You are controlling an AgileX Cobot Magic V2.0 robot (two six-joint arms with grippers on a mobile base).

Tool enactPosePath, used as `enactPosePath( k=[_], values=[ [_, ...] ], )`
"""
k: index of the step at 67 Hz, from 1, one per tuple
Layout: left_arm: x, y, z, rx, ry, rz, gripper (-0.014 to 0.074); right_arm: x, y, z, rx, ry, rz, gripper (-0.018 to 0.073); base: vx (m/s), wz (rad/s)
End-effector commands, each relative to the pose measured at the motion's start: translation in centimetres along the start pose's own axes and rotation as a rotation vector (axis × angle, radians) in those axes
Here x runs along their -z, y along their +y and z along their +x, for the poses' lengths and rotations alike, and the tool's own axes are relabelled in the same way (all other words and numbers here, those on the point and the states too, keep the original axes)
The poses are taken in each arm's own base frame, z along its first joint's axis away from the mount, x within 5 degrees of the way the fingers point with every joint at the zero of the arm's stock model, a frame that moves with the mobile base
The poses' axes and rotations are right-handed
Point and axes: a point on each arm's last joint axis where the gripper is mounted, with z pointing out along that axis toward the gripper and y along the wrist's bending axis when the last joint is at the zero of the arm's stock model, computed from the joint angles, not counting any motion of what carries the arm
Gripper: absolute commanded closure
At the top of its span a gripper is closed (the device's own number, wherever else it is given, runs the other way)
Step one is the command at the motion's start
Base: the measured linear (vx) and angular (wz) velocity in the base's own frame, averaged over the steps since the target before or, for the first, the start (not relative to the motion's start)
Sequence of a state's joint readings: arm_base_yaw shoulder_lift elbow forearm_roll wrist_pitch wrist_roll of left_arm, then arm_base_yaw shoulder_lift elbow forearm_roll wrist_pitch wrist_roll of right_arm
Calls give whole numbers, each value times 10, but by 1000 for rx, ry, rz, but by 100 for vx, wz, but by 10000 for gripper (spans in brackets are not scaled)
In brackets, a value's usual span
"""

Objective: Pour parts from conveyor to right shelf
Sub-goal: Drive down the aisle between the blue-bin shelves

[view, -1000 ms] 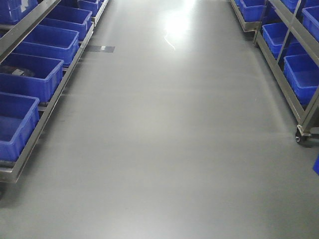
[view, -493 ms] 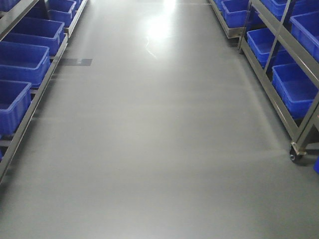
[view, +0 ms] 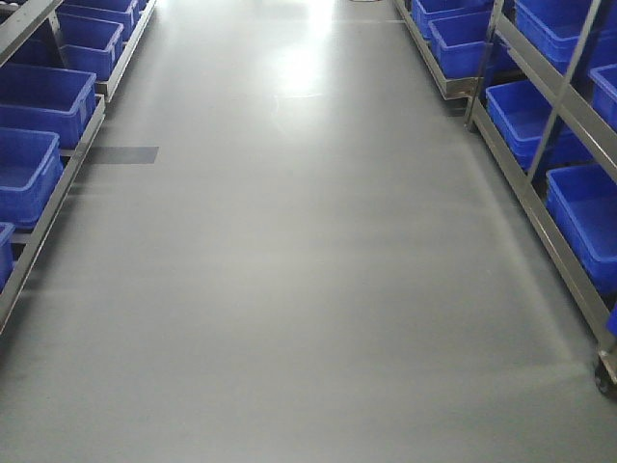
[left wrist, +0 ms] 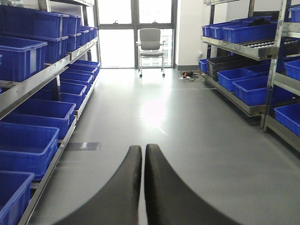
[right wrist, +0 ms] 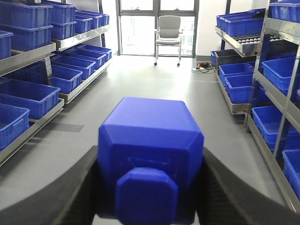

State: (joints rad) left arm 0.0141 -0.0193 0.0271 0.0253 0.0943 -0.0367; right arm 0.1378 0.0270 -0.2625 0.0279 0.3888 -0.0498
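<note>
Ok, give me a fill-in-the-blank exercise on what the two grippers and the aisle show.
The right gripper is shut on a ___ block.
The left gripper is shut and holds ___.
On the floor, at the far end, stands a grey office ___.
Missing words: blue; nothing; chair.

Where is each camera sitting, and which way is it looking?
Front view: on the robot's front, tilted down at the grey floor between the left shelf and right shelf; no robot parts show.
Left wrist view: behind the left gripper, shut and empty, facing down the aisle to a chair.
Right wrist view: behind the right gripper, clamping a blue block, facing the same way.
Shared: both wrist views show the chair.
</note>
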Motion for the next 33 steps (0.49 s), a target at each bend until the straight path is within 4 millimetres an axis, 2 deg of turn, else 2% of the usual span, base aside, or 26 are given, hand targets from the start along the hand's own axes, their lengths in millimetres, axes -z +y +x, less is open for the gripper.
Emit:
enactPosePath(
  k=[1,33],
  values=[
    [2,0,-16,13,-103,2,603,2,-1,-15,16,-95,8,568,62,1],
    [2,0,-16,13,-103,2,603,2,-1,-15,16,-95,8,568,62,5]
  ],
)
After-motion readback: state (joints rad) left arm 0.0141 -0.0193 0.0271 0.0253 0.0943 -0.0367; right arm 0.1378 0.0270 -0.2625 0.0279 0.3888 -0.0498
